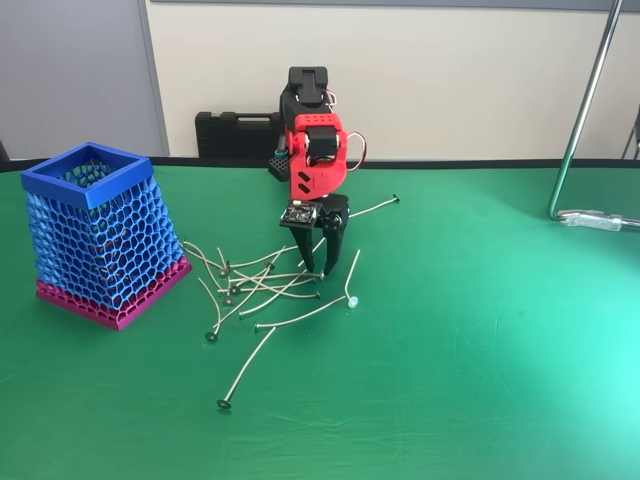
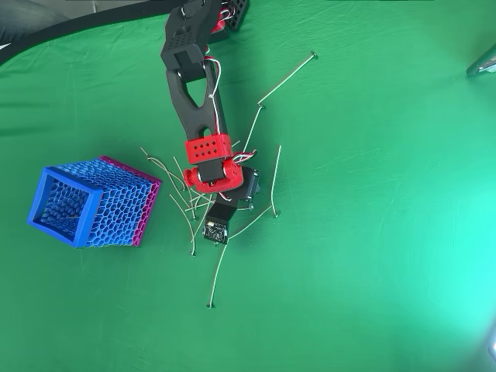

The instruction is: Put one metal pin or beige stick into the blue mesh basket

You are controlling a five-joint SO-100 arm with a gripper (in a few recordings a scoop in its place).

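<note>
Fixed view first: the gripper (image 1: 327, 268) hangs point-down over the green table (image 1: 480, 350), its two black fingers spread apart with the end of a pin showing between them. The tips are right at a messy pile of thin metal pins (image 1: 262, 283). Some pins cross over each other. One long pin (image 1: 246, 371) lies alone, nearer to us, with its little round head at the near end. Another pin (image 1: 376, 208) lies far back, to the right of the arm. The blue mesh basket (image 1: 100, 232) stands to the left, well apart from the gripper, open side up.

Overhead view next: the red and black arm (image 2: 203, 147) reaches down the picture over the pile, and it hides the fingers, so I cannot tell here how they stand. The basket (image 2: 68, 208) sits left of the pile. A lone pin (image 2: 218, 271) lies below the arm.

My guess is that the pins are very light, stiff and a bit slippery. They lie flat, so they may be hard to pinch. Grabbing one near its middle, away from the tangle, looks best.
</note>
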